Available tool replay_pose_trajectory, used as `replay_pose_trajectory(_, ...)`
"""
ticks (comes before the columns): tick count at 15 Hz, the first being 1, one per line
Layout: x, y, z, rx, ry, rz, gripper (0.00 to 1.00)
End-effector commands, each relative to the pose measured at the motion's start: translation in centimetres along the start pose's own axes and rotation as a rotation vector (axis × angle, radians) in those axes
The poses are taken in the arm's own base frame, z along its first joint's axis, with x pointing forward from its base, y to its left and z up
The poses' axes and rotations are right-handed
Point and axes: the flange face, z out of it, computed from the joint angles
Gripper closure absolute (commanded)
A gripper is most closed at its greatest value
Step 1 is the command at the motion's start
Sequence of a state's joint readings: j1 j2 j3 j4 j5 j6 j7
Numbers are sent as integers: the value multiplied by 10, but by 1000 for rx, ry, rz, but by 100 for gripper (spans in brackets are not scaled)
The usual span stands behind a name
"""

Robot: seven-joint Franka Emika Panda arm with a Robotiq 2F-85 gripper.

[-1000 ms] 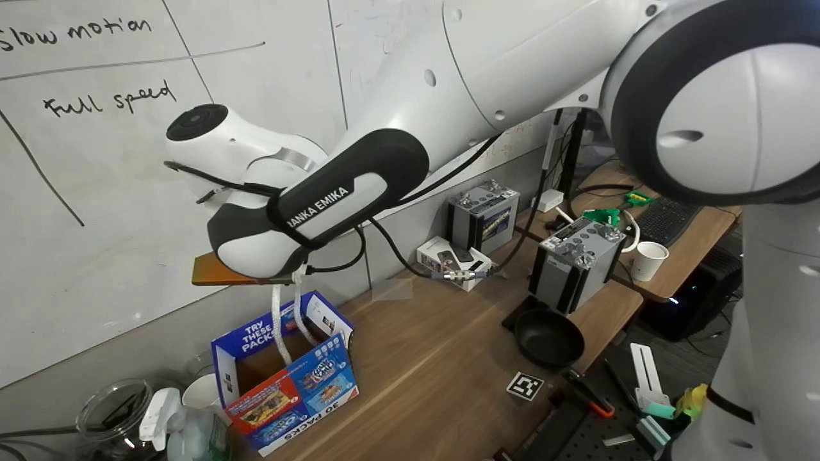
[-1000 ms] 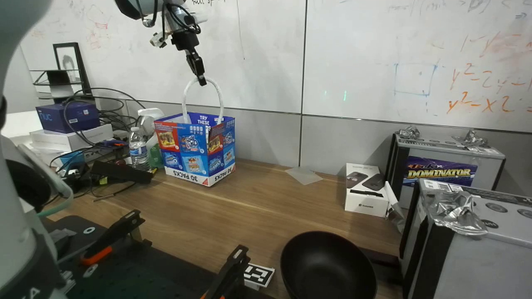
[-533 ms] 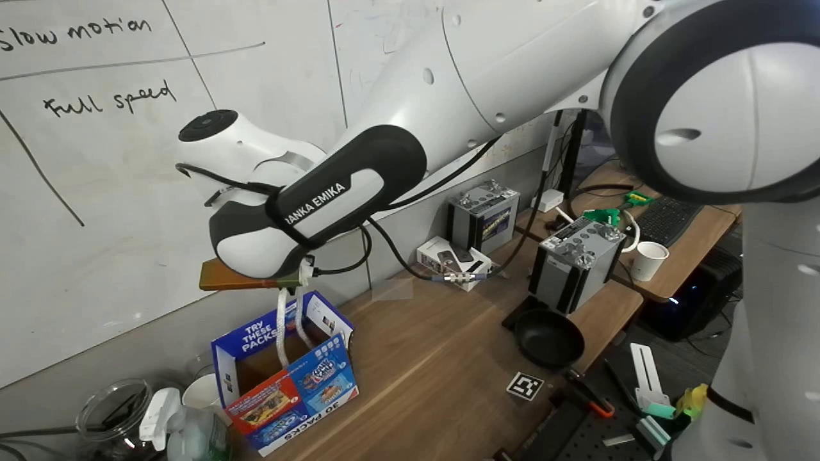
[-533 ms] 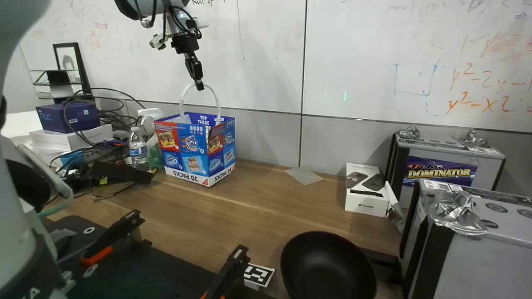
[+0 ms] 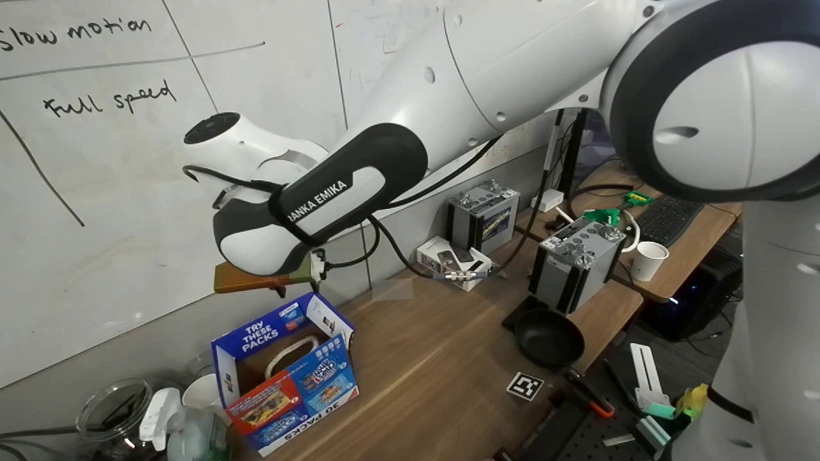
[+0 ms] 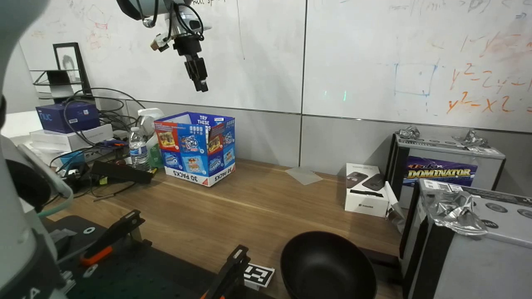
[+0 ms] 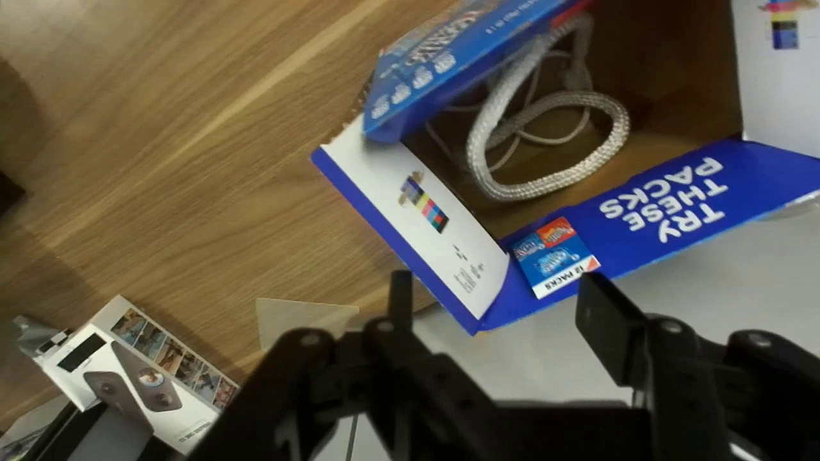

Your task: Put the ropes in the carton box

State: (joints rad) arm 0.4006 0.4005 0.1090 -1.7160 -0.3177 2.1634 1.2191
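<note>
The carton box (image 5: 275,413) stands with its top flaps up, against the wall side of the table; its printed wall (image 6: 191,145) hides the inside in an exterior view. Down inside it lies a thick white rope (image 7: 477,150) in a loop, along with a thinner white cord (image 7: 552,141). Part of the rope (image 5: 288,351) also shows over the box's near wall. My gripper (image 7: 493,291) is open, its fingers apart and nothing between them. In an exterior view the gripper (image 6: 201,86) hangs above the box, clear of its rim.
A spray bottle (image 5: 163,416) and a water bottle (image 6: 138,149) stand close beside the box. The whiteboard (image 6: 266,54) rises right behind. Farther along the table are a white phone box (image 6: 365,197), grey batteries (image 6: 449,158) and a black pan (image 6: 328,265).
The rope loop hung from the shut gripper above the box and sank slightly with it. Now the gripper has opened and the loop has dropped inside the box.
</note>
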Motion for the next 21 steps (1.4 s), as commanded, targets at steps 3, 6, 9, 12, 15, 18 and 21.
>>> replay_pose_trajectory(3,3,66,-28,-120,-138,-268,0)
replay_pose_trajectory(6,12,115,-56,-97,-199,-383,0)
replay_pose_trajectory(9,19,166,-85,-12,-266,-478,0)
replay_pose_trajectory(12,14,220,-111,59,-308,-578,0)
replay_pose_trajectory(15,4,276,-134,84,-313,-626,0)
replay_pose_trajectory(18,-6,333,-154,97,-242,-627,0)
replay_pose_trajectory(21,-18,380,-172,114,-134,-581,0)
